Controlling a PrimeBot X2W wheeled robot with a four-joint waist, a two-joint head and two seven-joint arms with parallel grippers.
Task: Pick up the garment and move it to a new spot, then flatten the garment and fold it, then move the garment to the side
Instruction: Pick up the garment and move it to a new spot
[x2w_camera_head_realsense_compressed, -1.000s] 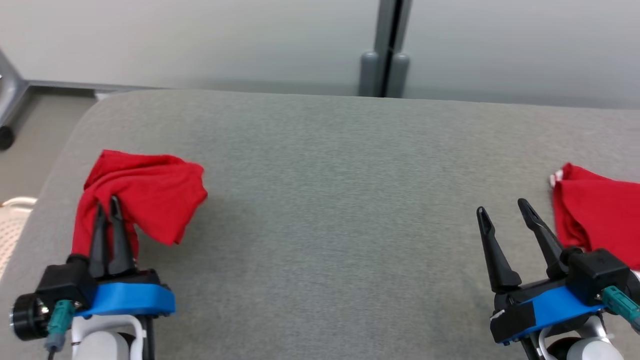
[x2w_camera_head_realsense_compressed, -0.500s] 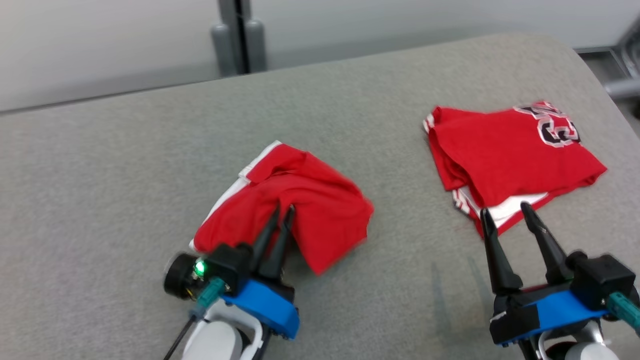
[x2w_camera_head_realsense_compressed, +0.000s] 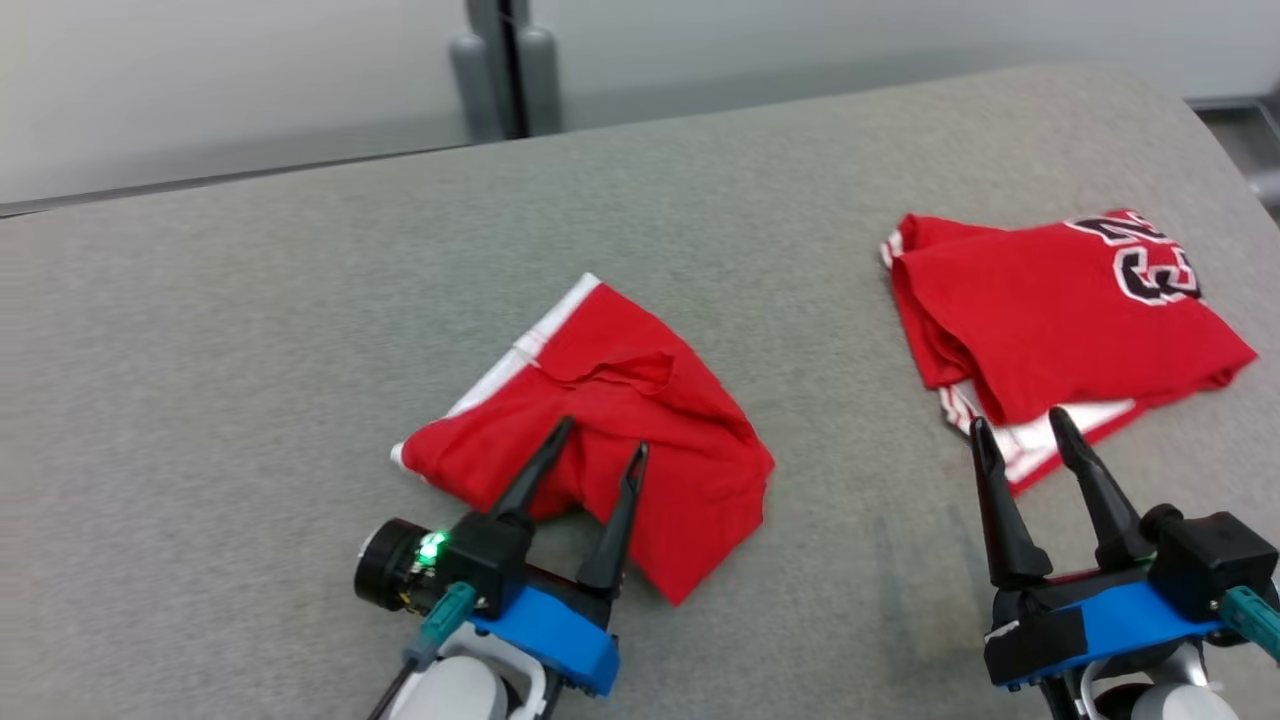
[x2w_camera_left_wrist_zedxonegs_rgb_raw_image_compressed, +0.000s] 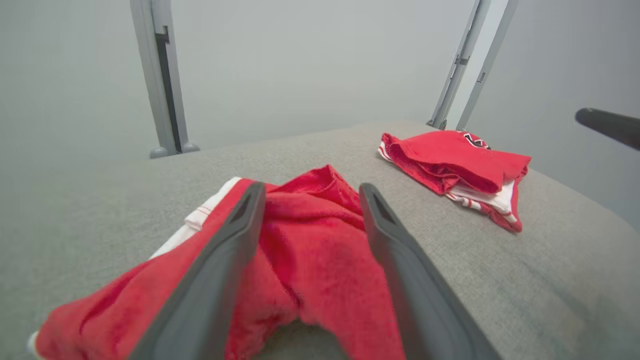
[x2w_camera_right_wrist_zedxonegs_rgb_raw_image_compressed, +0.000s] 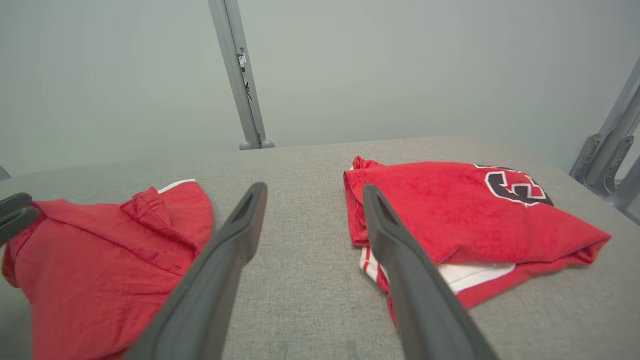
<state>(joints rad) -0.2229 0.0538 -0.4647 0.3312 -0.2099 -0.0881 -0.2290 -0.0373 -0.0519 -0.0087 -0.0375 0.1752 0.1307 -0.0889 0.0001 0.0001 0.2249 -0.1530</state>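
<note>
My left fingers (x2w_camera_head_realsense_compressed: 620, 510), pinched on the red garment (x2w_camera_head_realsense_compressed: 640, 400) a moment ago, now stand spread apart. The cloth is released and lies crumpled mid-bench (x2w_camera_head_realsense_compressed: 250, 330), its near edge between them. My right fingers (x2w_camera_head_realsense_compressed: 995, 510) hang open and empty, tips at the near edge of a folded red jersey (x2w_camera_head_realsense_compressed: 1050, 300). The move to a new spot looks done; flattening and folding come next, as I judge it.
</note>
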